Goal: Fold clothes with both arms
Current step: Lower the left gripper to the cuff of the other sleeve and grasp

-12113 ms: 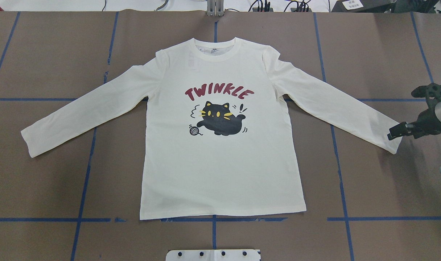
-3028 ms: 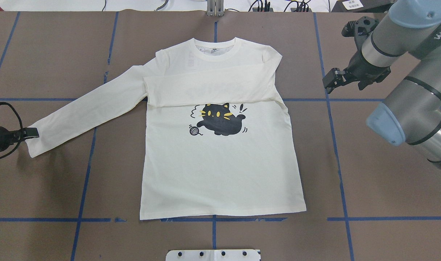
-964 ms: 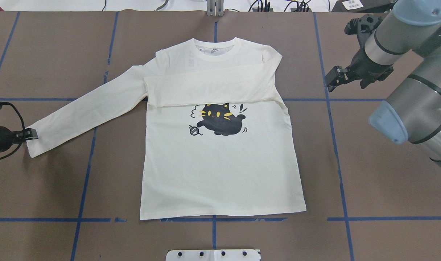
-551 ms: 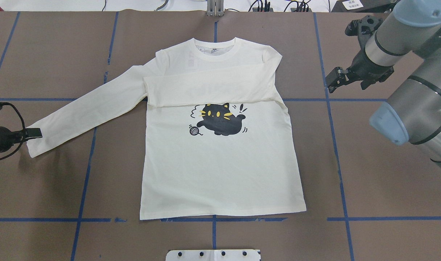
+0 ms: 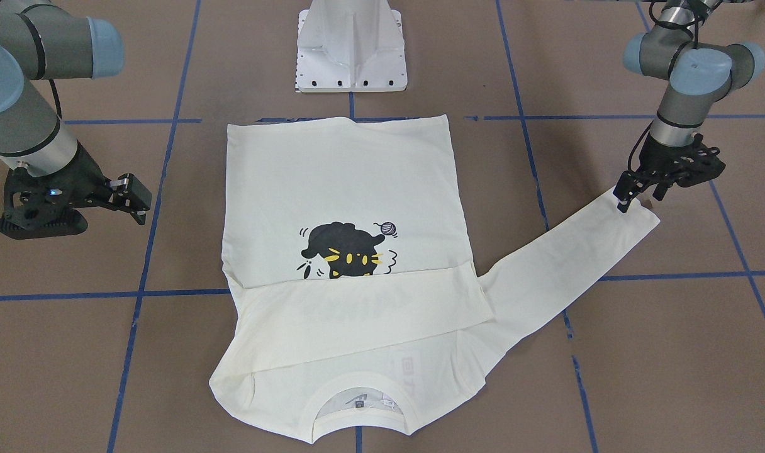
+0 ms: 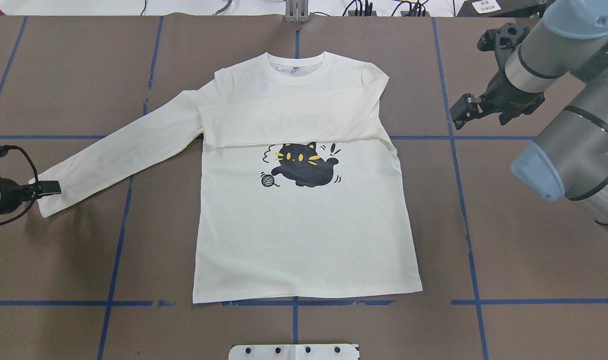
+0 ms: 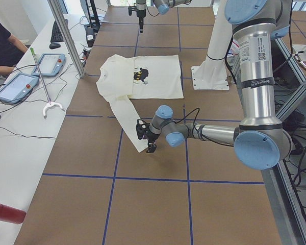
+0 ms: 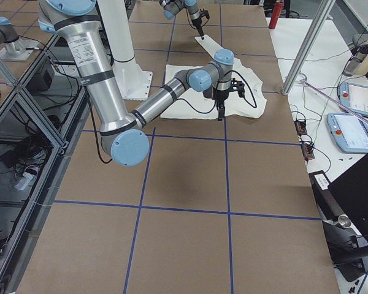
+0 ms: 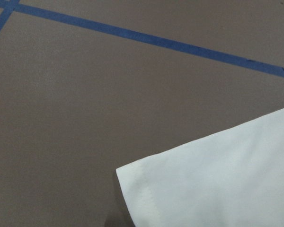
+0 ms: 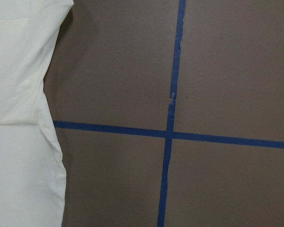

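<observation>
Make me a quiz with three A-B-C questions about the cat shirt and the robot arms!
1. Where is the left gripper?
A) at the collar
B) at the cuff of the stretched-out sleeve
C) on the cat

2. How many sleeves lie folded across the shirt?
A) none
B) one
C) two

3. What is the right gripper holding?
A) the hem
B) the collar
C) nothing

Answers:
1 B, its tip sits at the cuff's edge.
2 B, one folded sleeve crosses the chest and the other lies out sideways.
3 C, it hangs over bare table, apart from the shirt.
</observation>
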